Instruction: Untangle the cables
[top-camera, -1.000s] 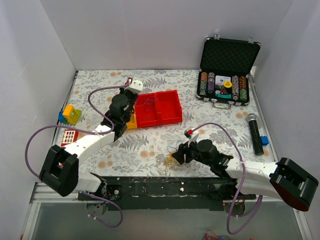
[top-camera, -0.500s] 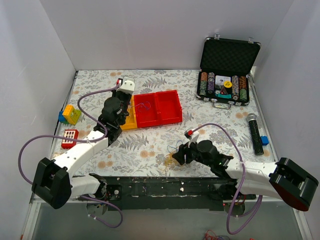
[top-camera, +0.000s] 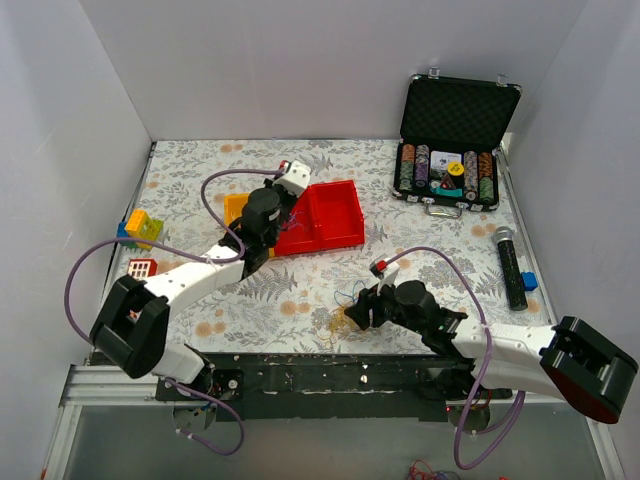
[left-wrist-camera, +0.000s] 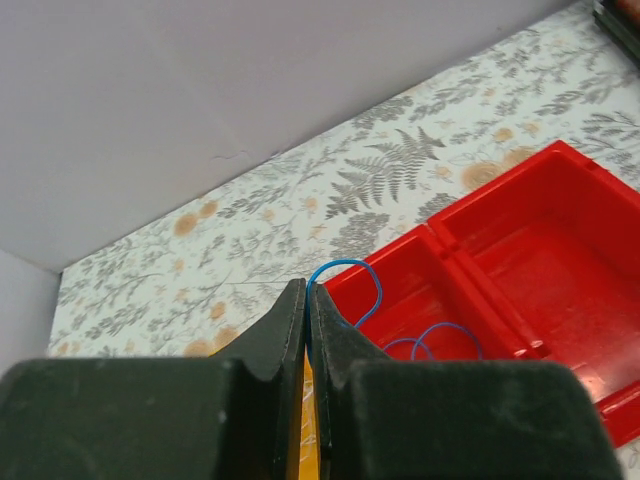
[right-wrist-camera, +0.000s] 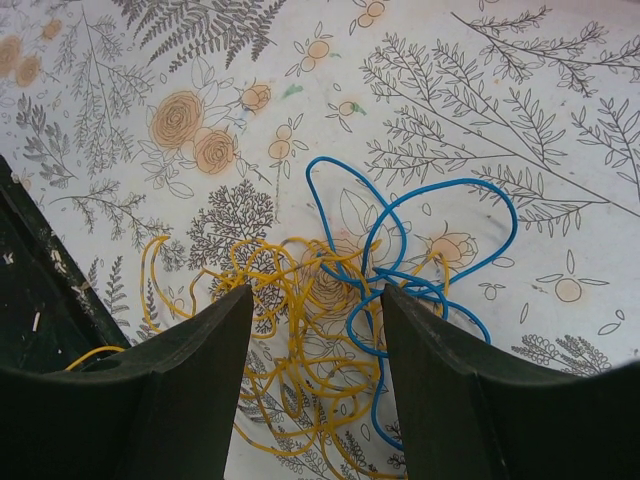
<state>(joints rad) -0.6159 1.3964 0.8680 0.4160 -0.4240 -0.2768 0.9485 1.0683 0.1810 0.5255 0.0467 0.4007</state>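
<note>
Near the front edge of the worktop (top-camera: 200, 300), a little right of centre, lies the tangle (top-camera: 347, 312), and the right hand (right-wrist-camera: 315, 300) hangs low over it with its fingers held moderately wide. One finger stands on each side of the heap, apparently so that it can pin or pick a strand while the other arm pulls. The yellow wires (right-wrist-camera: 290, 270) bunch thickly between those fingers, and the blue loops (right-wrist-camera: 440, 190) cross over them and spread toward the far side. The right hand grips nothing, and I cannot tell whether its fingers touch the wires. Back of centre and somewhat left sits the red tray (left-wrist-camera: 540, 270). The left hand (left-wrist-camera: 305, 290) is poised at the tray's left compartment, pressed fully together on a blue strand (left-wrist-camera: 350, 263). That strand arches up from the fingertips and curls down onto the tray floor. The strand seems to have been drawn apart from the heap and brought here so that freed pieces stay separate. By this reading one cable is sorted, while the yellow and blue knot at the front edge remains to be worked loose.
</note>
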